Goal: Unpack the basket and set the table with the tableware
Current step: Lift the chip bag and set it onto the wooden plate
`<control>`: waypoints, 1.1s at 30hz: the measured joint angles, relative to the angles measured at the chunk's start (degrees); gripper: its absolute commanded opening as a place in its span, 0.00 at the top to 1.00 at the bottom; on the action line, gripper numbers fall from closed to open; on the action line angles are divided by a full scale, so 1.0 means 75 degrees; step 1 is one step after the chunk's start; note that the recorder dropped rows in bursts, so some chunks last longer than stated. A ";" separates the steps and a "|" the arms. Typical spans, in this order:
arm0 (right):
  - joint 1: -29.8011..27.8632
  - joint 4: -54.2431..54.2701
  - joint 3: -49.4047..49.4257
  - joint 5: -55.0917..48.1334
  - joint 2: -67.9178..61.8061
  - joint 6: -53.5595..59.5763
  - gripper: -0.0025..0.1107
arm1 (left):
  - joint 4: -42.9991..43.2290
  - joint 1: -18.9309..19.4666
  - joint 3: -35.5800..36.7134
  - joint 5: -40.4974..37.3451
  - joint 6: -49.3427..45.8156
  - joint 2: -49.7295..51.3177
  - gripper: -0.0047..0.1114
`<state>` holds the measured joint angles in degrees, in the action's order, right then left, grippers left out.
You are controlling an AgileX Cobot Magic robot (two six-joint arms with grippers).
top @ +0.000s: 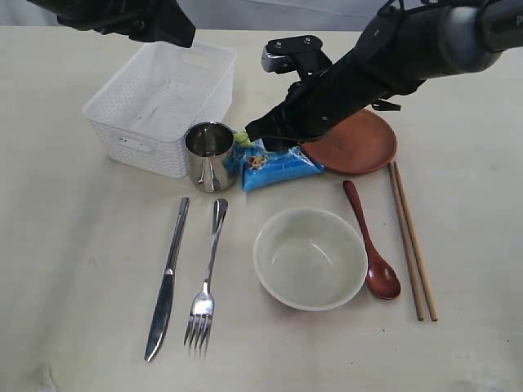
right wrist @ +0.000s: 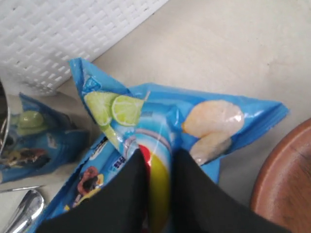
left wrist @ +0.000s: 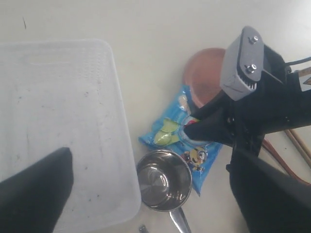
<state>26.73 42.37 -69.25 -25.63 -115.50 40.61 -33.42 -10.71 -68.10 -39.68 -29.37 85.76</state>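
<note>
Right end effector [right wrist: 158, 155] clenched on blue chip bag [top: 278, 167] beside steel cup [top: 210, 151]; likely clearing it off laid desk [top: 73, 245]; next, lift straight up, clear of cup.

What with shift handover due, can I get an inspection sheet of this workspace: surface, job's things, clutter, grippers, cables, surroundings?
Surface: pale table, everything rests on it.
Job's things: basket shows nothing inside; cup upright beside it; knife, fork, bowl, spoon, chopsticks and plate laid out.
Clutter: blue chip bag between cup and plate.
Grippers: right gripper, jaws pinching a fold of the bag; left gripper, jaws wide open above the basket's edge, holding nothing.
Cables: thin cable at the right arm's wrist.
Surroundings: grey-blue backdrop behind the table's far edge.
</note>
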 measured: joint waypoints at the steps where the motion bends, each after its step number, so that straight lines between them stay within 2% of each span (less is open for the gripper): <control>1: 0.0000 0.0000 0.0000 0.0000 0.0013 -0.0012 0.98 | 0.0000 0.0000 0.0000 0.0000 0.0000 0.0000 0.26; 11: 0.0032 0.0036 0.0000 0.0000 0.0109 -0.0089 0.98 | 0.0000 0.0000 0.0000 0.0013 0.0000 0.0000 0.26; 18: -0.0033 -0.0618 0.0000 -0.0053 0.0952 -0.0451 0.98 | 0.0000 0.0000 0.0000 0.0052 0.0000 0.0000 0.26; 21: -0.0364 -0.0760 0.0000 -0.0166 0.1482 -0.0626 0.98 | 0.0000 0.0000 0.0000 0.0052 0.0000 0.0000 0.26; 29: -0.1831 -0.0818 0.0000 -0.0831 0.2114 -0.0827 0.98 | 0.0000 0.0000 0.0000 0.0052 0.0000 0.0000 0.26; 33: -0.2068 -0.0832 0.0000 -0.1224 0.1931 -0.0827 0.98 | 0.0000 0.0000 0.0000 0.0052 0.0000 0.0000 0.26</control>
<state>11.22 36.13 -69.25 -34.81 -101.02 34.41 -33.42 -10.71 -68.10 -39.30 -29.37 85.76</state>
